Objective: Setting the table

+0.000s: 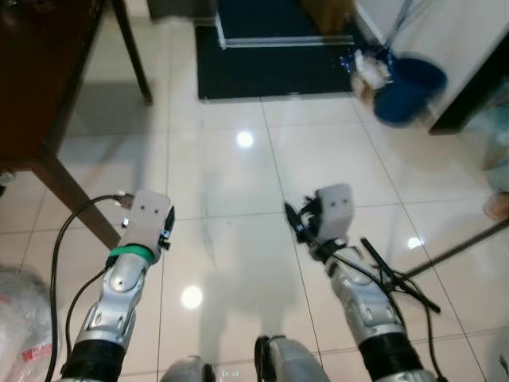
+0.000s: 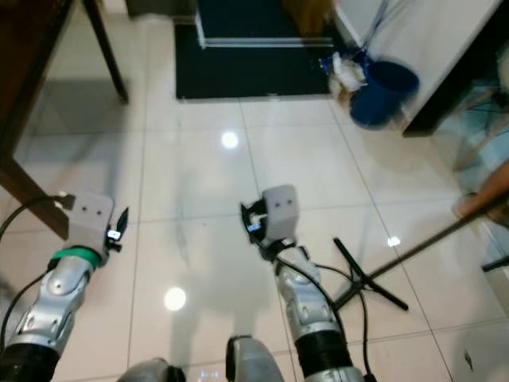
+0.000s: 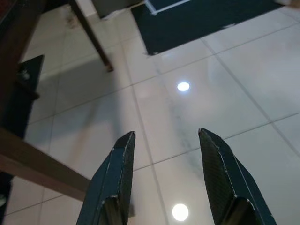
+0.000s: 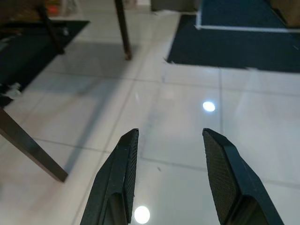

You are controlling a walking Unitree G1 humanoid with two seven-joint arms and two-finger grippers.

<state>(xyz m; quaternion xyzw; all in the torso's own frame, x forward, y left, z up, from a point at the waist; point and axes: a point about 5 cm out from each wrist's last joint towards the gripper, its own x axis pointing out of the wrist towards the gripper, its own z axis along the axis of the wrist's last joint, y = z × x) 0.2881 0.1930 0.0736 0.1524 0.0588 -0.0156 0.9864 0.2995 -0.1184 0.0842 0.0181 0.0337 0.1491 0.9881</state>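
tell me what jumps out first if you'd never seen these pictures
Both grippers, the left gripper and the right gripper, hang open and empty over the glossy white tile floor. A dark wooden table stands at the robot's left, and a blue bucket sits far right beside a dark mat.

Both arms hang over glossy tiles [image 2: 199,207] near a blue bucket [image 2: 383,91].

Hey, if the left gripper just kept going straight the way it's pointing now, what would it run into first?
Probably the tiled floor. The left gripper, open and empty, points forward and down at bare tile. The dark table's leg stands off to one side and the dark mat lies farther on, though depth is unclear.
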